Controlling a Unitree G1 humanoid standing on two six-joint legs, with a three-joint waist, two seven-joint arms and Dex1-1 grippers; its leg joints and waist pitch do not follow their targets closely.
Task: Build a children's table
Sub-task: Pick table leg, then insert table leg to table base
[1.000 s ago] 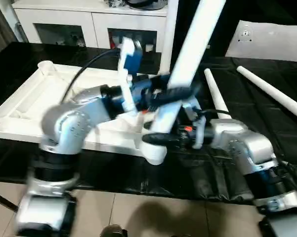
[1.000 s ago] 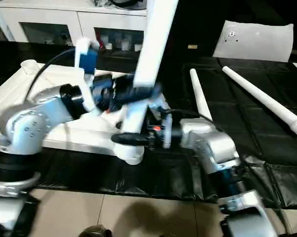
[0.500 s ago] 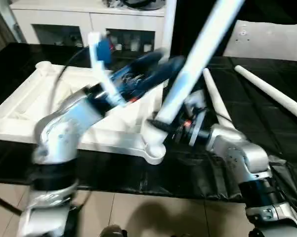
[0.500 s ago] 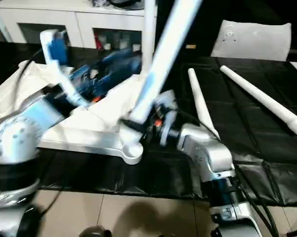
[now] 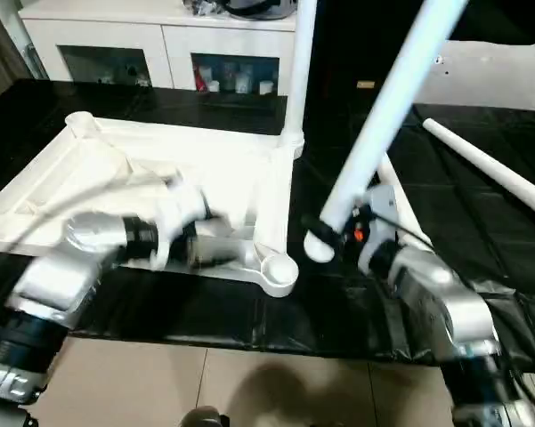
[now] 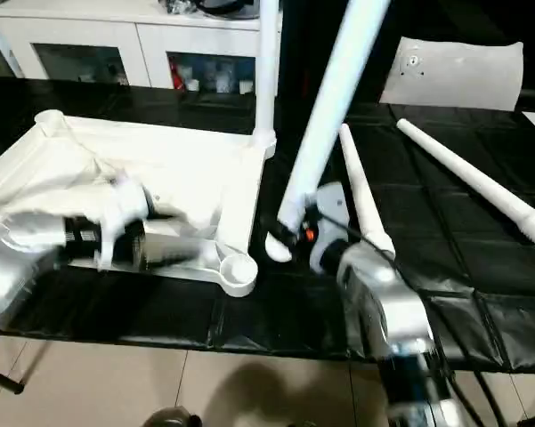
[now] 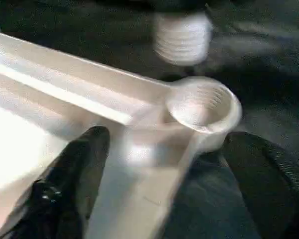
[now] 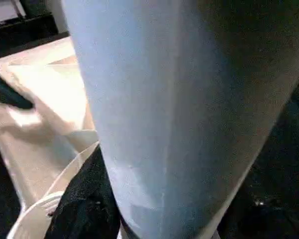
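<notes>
The children's table top (image 5: pixel 98 178) lies upside down on the black work table. One leg (image 5: pixel 298 62) stands upright in its far right corner socket. My right gripper (image 5: pixel 345 227) is shut on a second white leg (image 5: pixel 383 107), which leans up and to the right. That leg's threaded end (image 5: pixel 319 246) hangs just right of the near right corner socket (image 5: pixel 279 269) and outside it. My left gripper (image 7: pixel 169 144) is open, low at the top's near rail, with one finger (image 7: pixel 74 169) on each side of the rail next to that socket (image 7: pixel 201 104).
Two loose legs lie on the black cover to the right, one (image 5: pixel 393 191) just behind my right gripper and one (image 5: pixel 490 165) further out. A white panel (image 5: pixel 490 76) lies at the back right. A white cabinet (image 5: pixel 160 44) stands behind the table.
My left arm has swung away from the held leg and down to the top's near rail. The leg now leans further right, and its lower end has shifted right of the near socket.
</notes>
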